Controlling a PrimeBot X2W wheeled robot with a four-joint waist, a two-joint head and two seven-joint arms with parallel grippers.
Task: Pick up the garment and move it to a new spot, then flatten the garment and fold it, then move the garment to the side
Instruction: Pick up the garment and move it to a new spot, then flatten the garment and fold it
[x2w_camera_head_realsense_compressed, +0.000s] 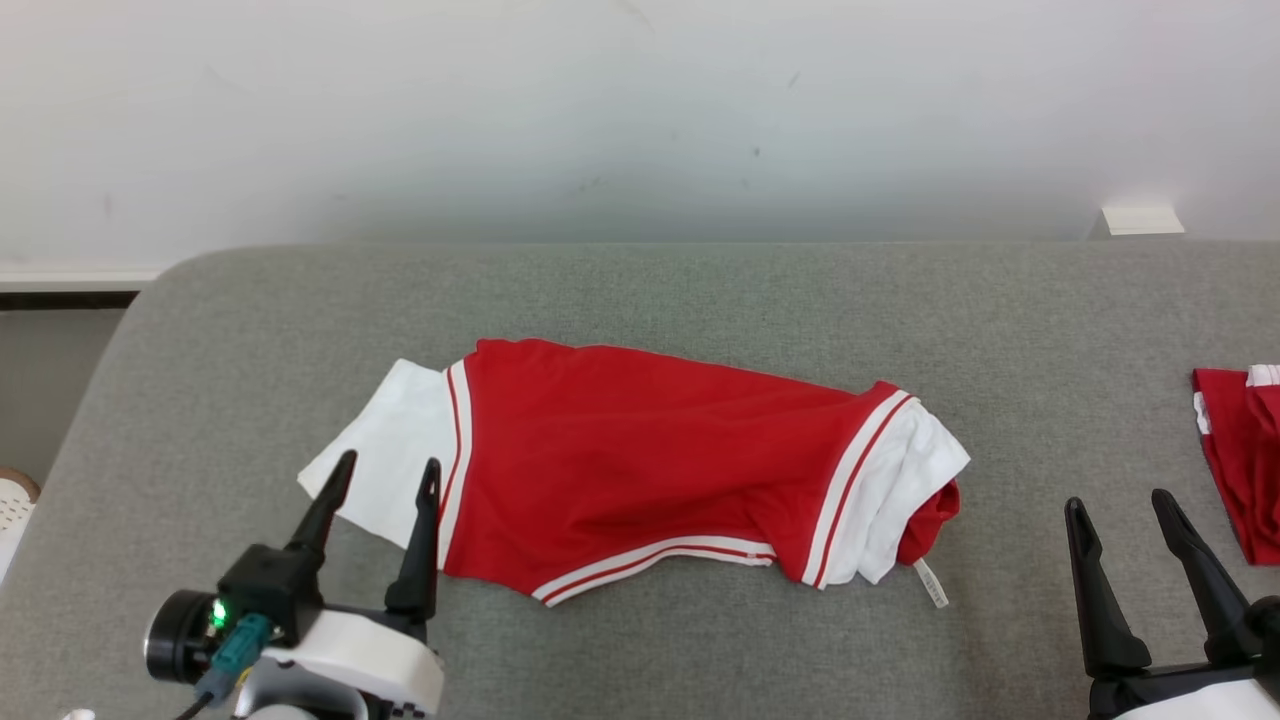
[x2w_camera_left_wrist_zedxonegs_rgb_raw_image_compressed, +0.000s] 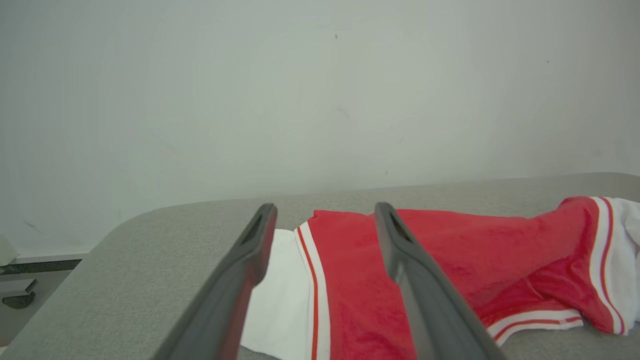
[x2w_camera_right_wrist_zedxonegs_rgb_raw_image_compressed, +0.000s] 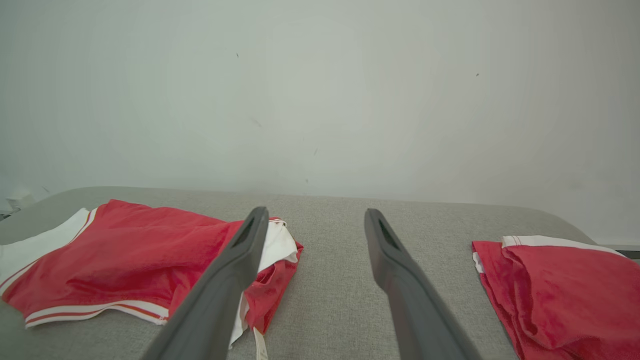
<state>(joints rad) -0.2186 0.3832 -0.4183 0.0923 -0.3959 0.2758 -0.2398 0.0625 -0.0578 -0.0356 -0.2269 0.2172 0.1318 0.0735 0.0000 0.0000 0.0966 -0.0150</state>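
A red garment (x2w_camera_head_realsense_compressed: 640, 460) with white sleeves and red-and-white striped trim lies spread across the middle of the grey surface (x2w_camera_head_realsense_compressed: 700, 290); its right end is bunched. My left gripper (x2w_camera_head_realsense_compressed: 386, 478) stands open at the garment's white left sleeve, fingers over its near edge, holding nothing. In the left wrist view the garment (x2w_camera_left_wrist_zedxonegs_rgb_raw_image_compressed: 450, 265) lies ahead and to the right of the open fingers (x2w_camera_left_wrist_zedxonegs_rgb_raw_image_compressed: 420, 280). My right gripper (x2w_camera_head_realsense_compressed: 1120, 508) is open at the lower right, apart from the cloth. From the right wrist, the garment (x2w_camera_right_wrist_zedxonegs_rgb_raw_image_compressed: 130, 250) lies to the left of that gripper (x2w_camera_right_wrist_zedxonegs_rgb_raw_image_compressed: 315, 216).
A second red and white cloth (x2w_camera_head_realsense_compressed: 1245, 450) lies folded at the right edge of the surface, seen too in the right wrist view (x2w_camera_right_wrist_zedxonegs_rgb_raw_image_compressed: 565, 285). A pale wall (x2w_camera_head_realsense_compressed: 640, 110) rises behind. The surface's rounded left corner (x2w_camera_head_realsense_compressed: 150, 300) drops off beside a white object (x2w_camera_head_realsense_compressed: 15, 505).
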